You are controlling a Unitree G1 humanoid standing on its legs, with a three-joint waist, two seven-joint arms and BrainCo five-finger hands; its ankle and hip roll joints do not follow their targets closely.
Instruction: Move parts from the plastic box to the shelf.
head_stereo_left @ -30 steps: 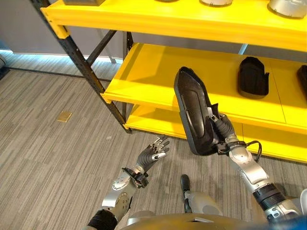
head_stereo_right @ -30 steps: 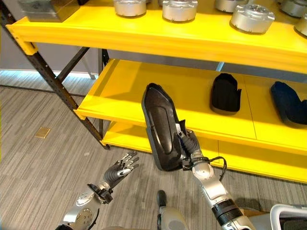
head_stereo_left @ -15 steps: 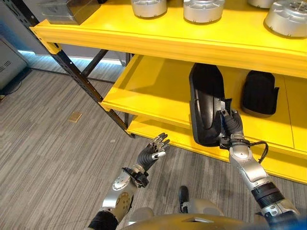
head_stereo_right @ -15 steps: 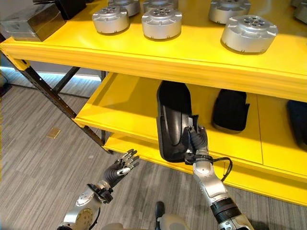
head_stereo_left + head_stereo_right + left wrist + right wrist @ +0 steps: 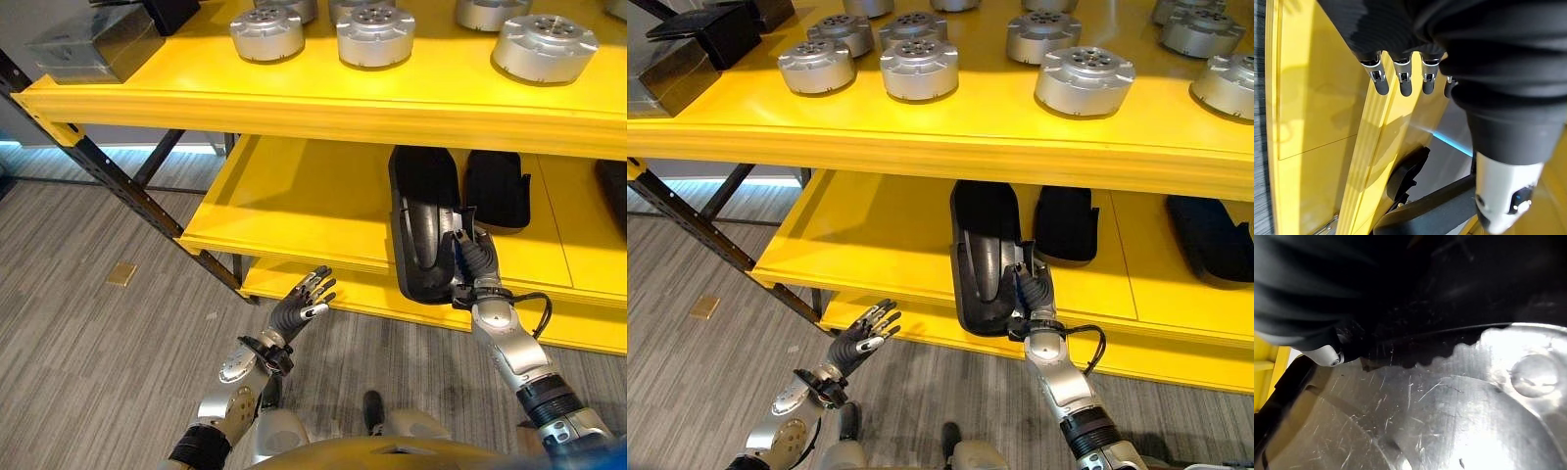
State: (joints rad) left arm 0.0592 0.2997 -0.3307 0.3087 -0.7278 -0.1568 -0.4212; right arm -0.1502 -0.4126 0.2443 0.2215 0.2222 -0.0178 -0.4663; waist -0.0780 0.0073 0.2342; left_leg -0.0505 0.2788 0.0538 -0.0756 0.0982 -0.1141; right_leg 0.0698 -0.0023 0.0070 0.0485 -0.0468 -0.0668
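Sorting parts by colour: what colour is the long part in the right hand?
Black part, clearest in the right eye view.

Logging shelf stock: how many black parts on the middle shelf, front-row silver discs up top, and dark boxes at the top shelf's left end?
black parts: 3, one held in the right hand
silver discs: 4
dark boxes: 3
Total: 10

The far end of the black part (image 5: 985, 255) in my right hand (image 5: 1034, 294) vanishes under the upper shelf (image 5: 950, 147); another black part (image 5: 615, 191) is cut by the frame edge.
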